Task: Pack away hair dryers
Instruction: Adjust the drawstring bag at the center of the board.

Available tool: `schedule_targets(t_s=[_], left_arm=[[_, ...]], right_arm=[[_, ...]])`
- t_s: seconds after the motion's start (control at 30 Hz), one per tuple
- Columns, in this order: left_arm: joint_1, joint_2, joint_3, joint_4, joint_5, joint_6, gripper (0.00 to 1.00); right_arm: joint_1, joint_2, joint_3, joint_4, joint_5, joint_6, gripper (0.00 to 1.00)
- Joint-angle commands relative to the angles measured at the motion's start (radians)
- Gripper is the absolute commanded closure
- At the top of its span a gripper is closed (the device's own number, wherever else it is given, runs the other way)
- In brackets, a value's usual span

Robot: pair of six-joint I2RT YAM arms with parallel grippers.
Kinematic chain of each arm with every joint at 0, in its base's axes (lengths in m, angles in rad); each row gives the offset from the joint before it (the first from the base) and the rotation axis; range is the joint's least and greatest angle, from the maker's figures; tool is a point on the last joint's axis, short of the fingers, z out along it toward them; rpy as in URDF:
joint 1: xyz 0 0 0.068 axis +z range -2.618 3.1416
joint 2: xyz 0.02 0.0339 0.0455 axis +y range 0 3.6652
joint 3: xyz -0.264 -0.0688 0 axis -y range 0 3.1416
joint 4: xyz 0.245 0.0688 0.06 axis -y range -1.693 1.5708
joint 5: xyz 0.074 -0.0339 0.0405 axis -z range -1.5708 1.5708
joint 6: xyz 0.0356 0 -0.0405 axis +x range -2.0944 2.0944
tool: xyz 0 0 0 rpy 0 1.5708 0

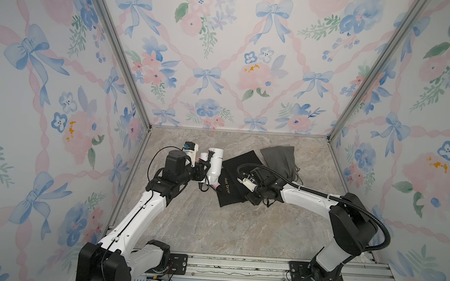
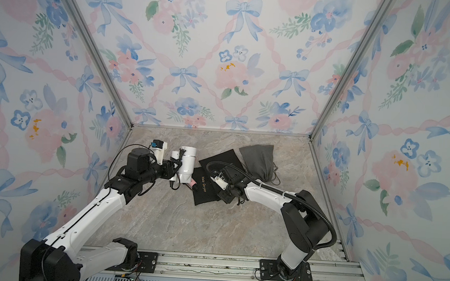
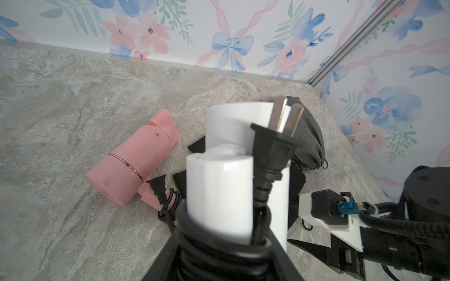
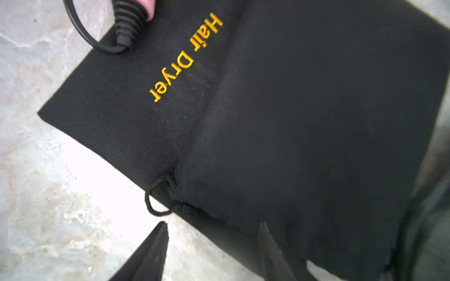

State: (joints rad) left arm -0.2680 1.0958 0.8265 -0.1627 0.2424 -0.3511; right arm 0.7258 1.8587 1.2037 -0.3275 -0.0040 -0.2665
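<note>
White hair dryer [image 1: 214, 163] was up off the table [image 1: 213, 231] in my L pincer [image 1: 202, 172], toward the back-left. The pincer was clenched on the slim handle [image 3: 219, 192] & the black cord coil [image 3: 219, 243] wound round it. The handle lay folded alongside the barrel, and the 2-pin plug [image 3: 275, 146] stuck out of the coil beside it, prongs against the barrel.

Pink hair dryer [image 3: 134, 165] lay on its side on the table, just under the white one. In both top views it was nearly all hidden, w/ only its handle end [image 1: 217, 188] showing. That end, w/ its cord boot, rested on a corner of the black pouch [image 1: 228, 192] lettered "Hair Dryer" in gold.

A 2nd black pouch [image 1: 241, 161] overlapped the lettered one on the far side. A grey pouch [image 1: 279, 160], bulged, lay beyond that toward the back-right, its strings trailing on the table.

My R pincer [image 4: 211, 226] hung low over the near edge of the black pouches, released, jaws apart & gripping nothing. One finger [image 4: 151, 255] was over bare table, the other over black cloth, w/ a drawstring loop [image 4: 158, 199] just ahead of them. Couldn't tell whether the tips touched the cloth.
</note>
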Motion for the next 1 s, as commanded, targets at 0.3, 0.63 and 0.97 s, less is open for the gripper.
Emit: schedule_targets(t_s=[0.3,0.63,0.97], left_arm=[[0.048,-0.047,0.010,0.052,0.000,-0.008,0.96],[0.109,-0.086,-0.007,0.034,-0.011,-0.021,0.97],[0.121,-0.078,-0.004,0.035,0.005,-0.030,0.97]], right_arm=[[-0.002,0.136,0.087,0.087,-0.109,0.077,0.86],[0.008,0.102,0.307,0.000,-0.169,0.316,1.00],[0.001,0.123,0.371,0.008,-0.185,0.346,0.22]])
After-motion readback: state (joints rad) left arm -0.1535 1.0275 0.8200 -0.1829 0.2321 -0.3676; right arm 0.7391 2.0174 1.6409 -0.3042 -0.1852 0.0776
